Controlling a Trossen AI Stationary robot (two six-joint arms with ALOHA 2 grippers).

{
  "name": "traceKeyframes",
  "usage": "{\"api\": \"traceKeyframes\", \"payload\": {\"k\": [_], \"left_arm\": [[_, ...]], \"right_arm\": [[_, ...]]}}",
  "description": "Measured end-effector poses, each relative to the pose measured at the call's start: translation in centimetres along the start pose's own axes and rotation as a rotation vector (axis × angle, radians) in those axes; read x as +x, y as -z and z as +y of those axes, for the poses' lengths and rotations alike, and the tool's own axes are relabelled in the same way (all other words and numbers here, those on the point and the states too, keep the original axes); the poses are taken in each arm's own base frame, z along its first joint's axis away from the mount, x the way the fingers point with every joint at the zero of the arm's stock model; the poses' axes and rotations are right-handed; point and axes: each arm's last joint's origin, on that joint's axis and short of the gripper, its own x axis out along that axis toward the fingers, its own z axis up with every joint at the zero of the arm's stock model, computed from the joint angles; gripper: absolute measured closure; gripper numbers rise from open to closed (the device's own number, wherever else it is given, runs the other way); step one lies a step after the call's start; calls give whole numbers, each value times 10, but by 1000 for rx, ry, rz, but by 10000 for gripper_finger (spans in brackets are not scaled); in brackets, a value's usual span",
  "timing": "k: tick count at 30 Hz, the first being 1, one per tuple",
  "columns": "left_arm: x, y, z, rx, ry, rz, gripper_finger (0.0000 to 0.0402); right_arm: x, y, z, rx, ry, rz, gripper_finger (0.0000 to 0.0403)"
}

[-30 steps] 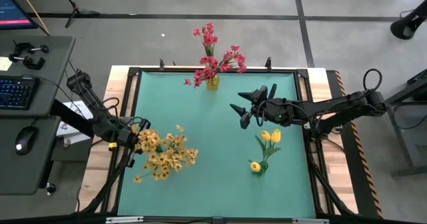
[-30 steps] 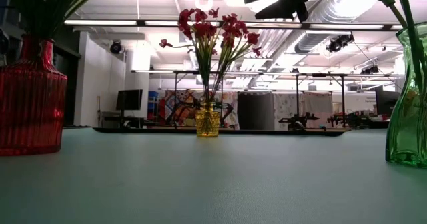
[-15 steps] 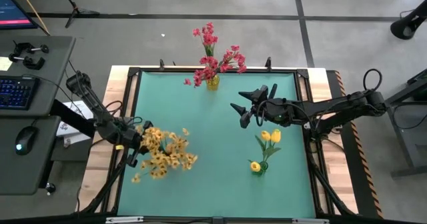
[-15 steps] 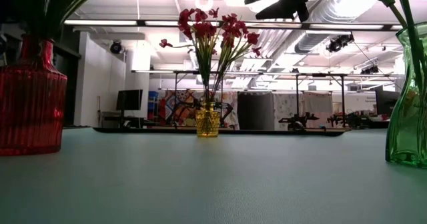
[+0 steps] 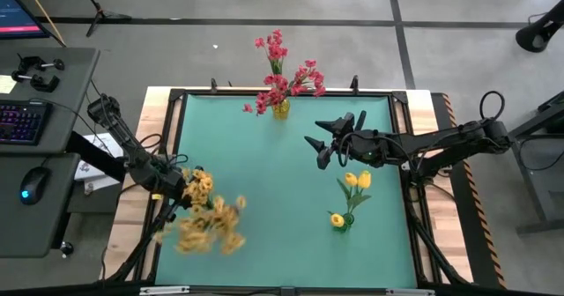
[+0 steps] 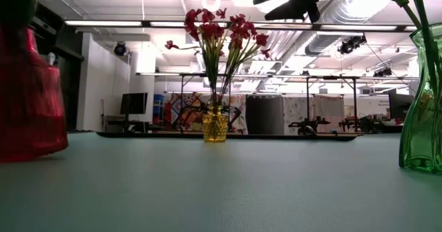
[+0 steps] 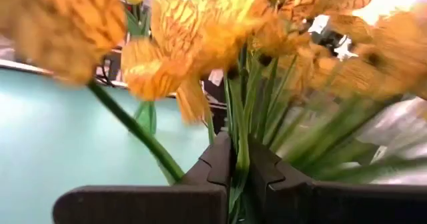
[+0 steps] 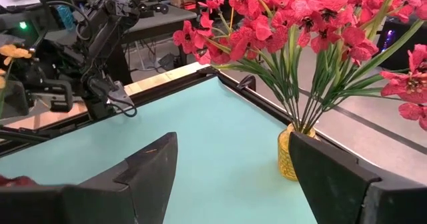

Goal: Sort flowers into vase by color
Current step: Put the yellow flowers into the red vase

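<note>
The orange-yellow spray (image 5: 207, 224) shows blurred over the table's near left part, and my left gripper (image 5: 174, 190) is shut on its stems. A red ribbed vase (image 6: 27, 101) leans, blurred, at the low view's left. Red-pink blossoms (image 5: 284, 71) stand in a small yellow vase (image 6: 215, 125) at the far edge. Yellow tulip buds (image 5: 357, 181) stand in a green vase (image 6: 423, 108) on the right. My right gripper (image 5: 328, 146) hangs open, raised above the table just beyond the tulips, touching nothing. My left gripper pinches several green stems (image 7: 240, 161) of the orange-yellow spray between its two fingers, just below the blossoms. It reaches in about level from the table's left side, with the fingers across the stems. The blossoms fan out beyond the fingertips (image 7: 220, 164); the stems' lower ends are hidden.
The green table top (image 5: 282, 181) has a dark raised frame (image 5: 176, 98) all round. A desk with a keyboard (image 5: 22, 120) and a mouse (image 5: 33, 183) stands beyond the left edge. Bare surface lies between the three vases.
The orange-yellow spray has swung toward the table's near edge in my left gripper's hold and now shows blurred. In the low view the red vase, upright before, has tipped and shifted toward that picture's left. My right arm has kept still.
</note>
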Motion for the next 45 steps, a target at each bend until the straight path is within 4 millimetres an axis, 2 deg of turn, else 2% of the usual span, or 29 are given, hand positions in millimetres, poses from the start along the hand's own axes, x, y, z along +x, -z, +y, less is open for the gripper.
{"api": "traceKeyframes", "payload": {"k": [5,18,28,35,45], "left_arm": [[0,-1,0,-2,0,0,385],[0,0,6,100,-195,-13,318],[0,-5,5,89,-221,-59,225],[3,-20,-2,48,-171,-34,178],[3,-50,-10,115,-215,125,169]], "right_arm": [[0,0,0,-3,2,-1,128],[0,0,0,-3,2,-1,128],[0,0,0,-11,2,-1,128],[0,0,0,-11,2,-1,128],[0,0,0,-11,2,0,128]]}}
